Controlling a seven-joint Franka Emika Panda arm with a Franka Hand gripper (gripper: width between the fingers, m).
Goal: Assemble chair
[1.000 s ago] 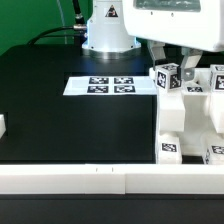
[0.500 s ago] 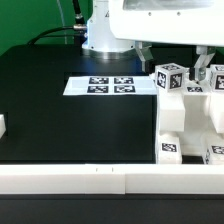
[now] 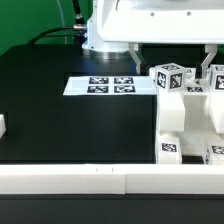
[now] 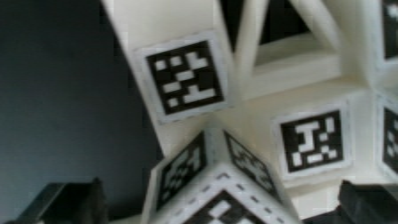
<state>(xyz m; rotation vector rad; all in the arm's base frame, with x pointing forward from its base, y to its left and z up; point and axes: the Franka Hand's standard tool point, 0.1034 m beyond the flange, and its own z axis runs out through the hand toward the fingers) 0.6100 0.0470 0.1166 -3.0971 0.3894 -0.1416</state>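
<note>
The gripper (image 3: 172, 60) stands wide open, holding nothing, over the chair (image 3: 190, 115) near the table's (image 3: 90, 125) edge; close the fingers on the chair's tagged corner next.

A black worktop (image 3: 70, 125) carries everything. The marker board (image 3: 110, 85) lies flat on it, off to the exterior view's left of the gripper (image 3: 170, 55) and lower. The chair (image 3: 190, 115), a blocky white tagged assembly, stands on the worktop directly beneath the gripper. A small white part (image 3: 3, 127) sits well apart from the gripper, at the far left edge.
</note>
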